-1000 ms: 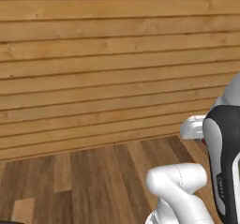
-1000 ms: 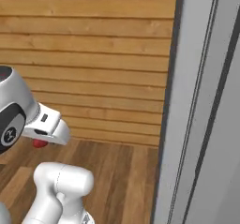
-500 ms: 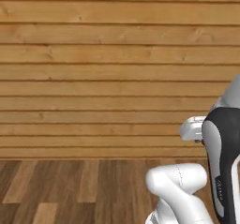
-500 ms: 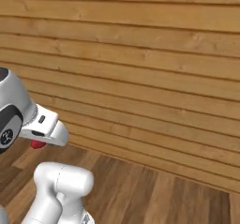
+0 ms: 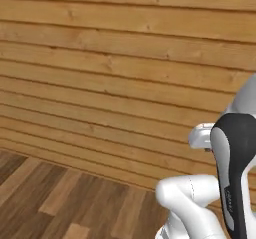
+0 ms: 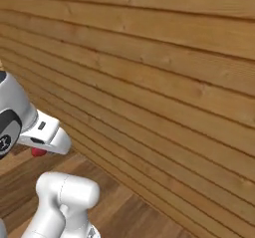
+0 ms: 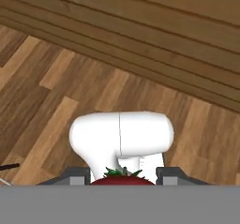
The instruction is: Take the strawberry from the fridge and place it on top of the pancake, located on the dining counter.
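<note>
Claw [image 7: 122, 183] still clamps strawberry [image 7: 122, 180]; plank wall has swung across views

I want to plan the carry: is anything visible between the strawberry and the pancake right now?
That cannot be judged from here. The gripper is shut on the strawberry, but what lies ahead is a plank wall and wood floor. The route to the pancake lies beyond what the cameras see.

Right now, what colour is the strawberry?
Bright red, with a little green leafy top. The strawberry shows best in the hand view.
</note>
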Controlling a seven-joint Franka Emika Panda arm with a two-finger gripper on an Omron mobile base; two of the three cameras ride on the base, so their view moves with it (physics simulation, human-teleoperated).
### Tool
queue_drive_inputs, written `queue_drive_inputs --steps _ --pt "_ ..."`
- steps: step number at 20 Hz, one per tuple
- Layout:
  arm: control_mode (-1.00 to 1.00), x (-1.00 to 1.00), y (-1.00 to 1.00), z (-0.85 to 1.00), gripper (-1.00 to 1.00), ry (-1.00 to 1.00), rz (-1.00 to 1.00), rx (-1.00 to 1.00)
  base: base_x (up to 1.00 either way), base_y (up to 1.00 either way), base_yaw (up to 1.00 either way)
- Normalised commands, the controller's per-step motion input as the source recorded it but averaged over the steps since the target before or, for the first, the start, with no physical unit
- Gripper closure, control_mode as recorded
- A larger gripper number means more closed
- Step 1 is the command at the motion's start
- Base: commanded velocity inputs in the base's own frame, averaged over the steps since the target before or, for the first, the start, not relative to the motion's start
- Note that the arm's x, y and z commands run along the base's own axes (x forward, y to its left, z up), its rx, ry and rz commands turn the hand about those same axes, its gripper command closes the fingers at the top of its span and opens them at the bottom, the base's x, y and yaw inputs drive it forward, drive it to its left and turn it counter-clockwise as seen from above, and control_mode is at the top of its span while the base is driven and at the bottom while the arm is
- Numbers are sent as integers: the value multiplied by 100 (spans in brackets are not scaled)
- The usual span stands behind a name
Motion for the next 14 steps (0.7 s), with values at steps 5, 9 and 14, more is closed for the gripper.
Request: queue_drive_inputs --steps 5,9,14 --pt "100 0 0 0 100 0 0 0 49 0 88" --pt "100 0 0 0 100 0 0 0 27 0 95" --pt "100 0 0 0 100 0 0 0 30 0 96"
